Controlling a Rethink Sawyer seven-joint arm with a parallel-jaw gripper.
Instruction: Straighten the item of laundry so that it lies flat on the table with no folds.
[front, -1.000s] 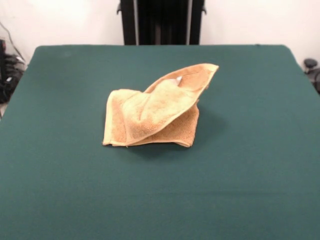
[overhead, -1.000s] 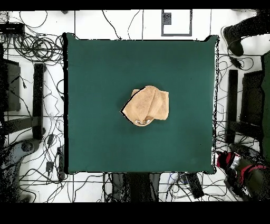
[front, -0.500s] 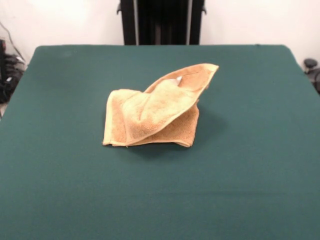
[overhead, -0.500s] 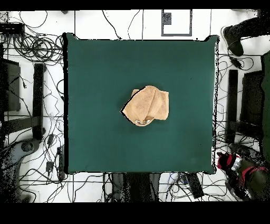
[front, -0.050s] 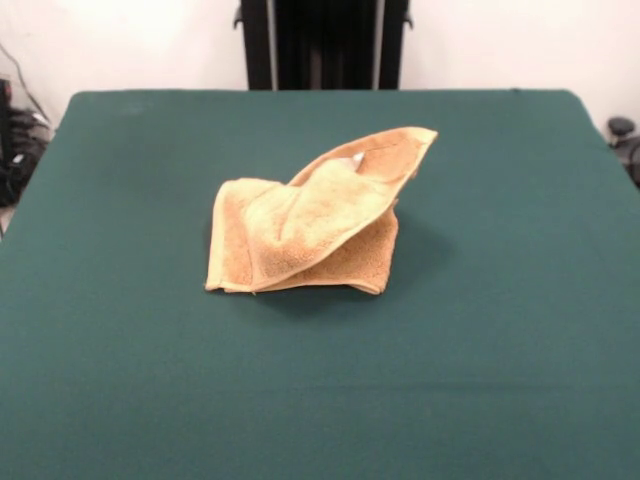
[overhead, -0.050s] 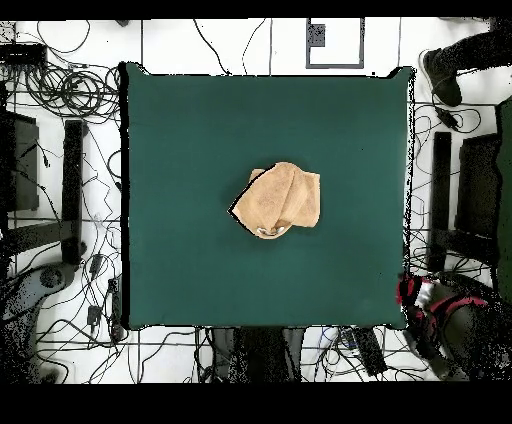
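The item of laundry (front, -0.050s: 305, 228), a tan terry towel, lies crumpled near the middle of the table (front, -0.050s: 120, 350). It is folded over itself, and one corner stands up toward the back right with a small white tag (front, -0.050s: 357, 157) showing under it. From above, the towel (overhead, -0.050s: 281, 200) is a rounded bunch on the green table (overhead, -0.050s: 180, 130). The red and black arm (overhead, -0.050s: 432, 303) shows only in the overhead view, off the table's lower right corner and far from the towel. I cannot make out the state of its gripper.
Cables, dark boxes and stands lie on the white floor all around the table (overhead, -0.050s: 70, 180). A person's leg and shoe (overhead, -0.050s: 446, 66) show at the upper right edge of the overhead view.
The red and black arm has shifted a little to the left and up in the overhead view. The towel has not moved.
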